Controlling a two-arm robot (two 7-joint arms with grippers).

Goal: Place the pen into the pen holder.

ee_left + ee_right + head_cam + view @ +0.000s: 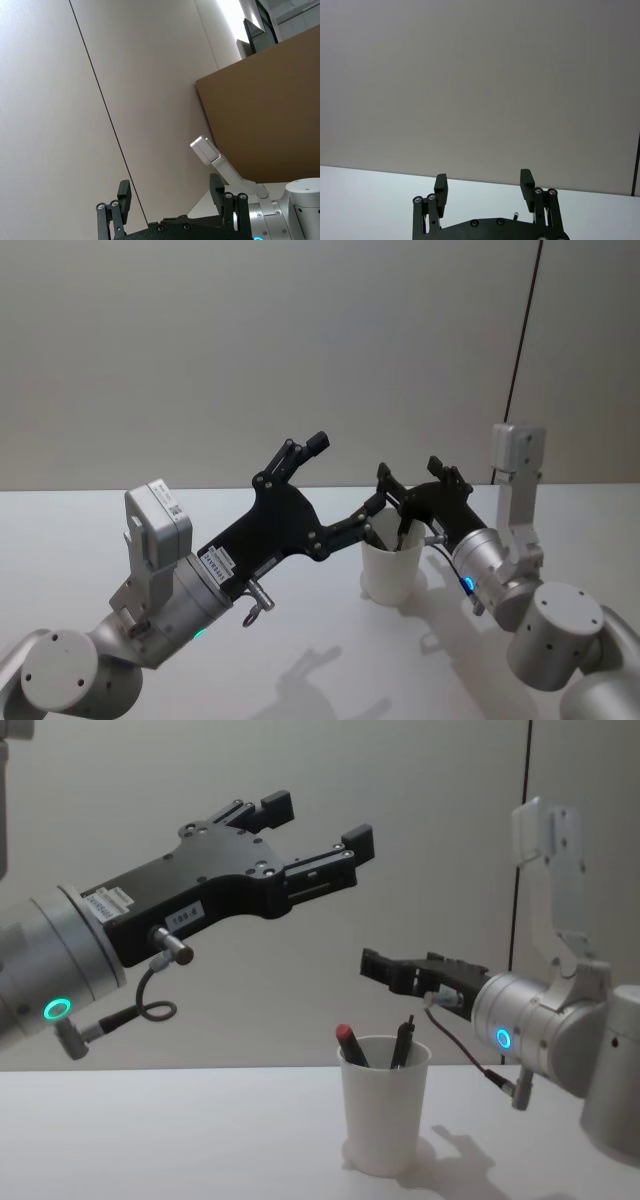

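Note:
The pen holder [385, 1125], a white paper cup, stands upright on the white table [150, 1140]. Two pens lean inside it: one with a red end [349, 1044] and a thin black one [402, 1041]. In the head view the pen holder [391, 570] sits between both arms. My left gripper [318, 820] hangs open and empty, high above and left of the cup. Just above the cup's rim on the right, my right gripper [388, 970] is open with nothing in it. Both wrist views show spread fingers, left gripper [170, 190] and right gripper [483, 182].
A plain grey wall [300, 340] rises behind the table, with a dark vertical seam [520, 360] at the right. The left wrist view catches a brown panel [270, 120] and the right arm's wrist [295, 210]. Bare tabletop [330, 670] spreads in front of the cup.

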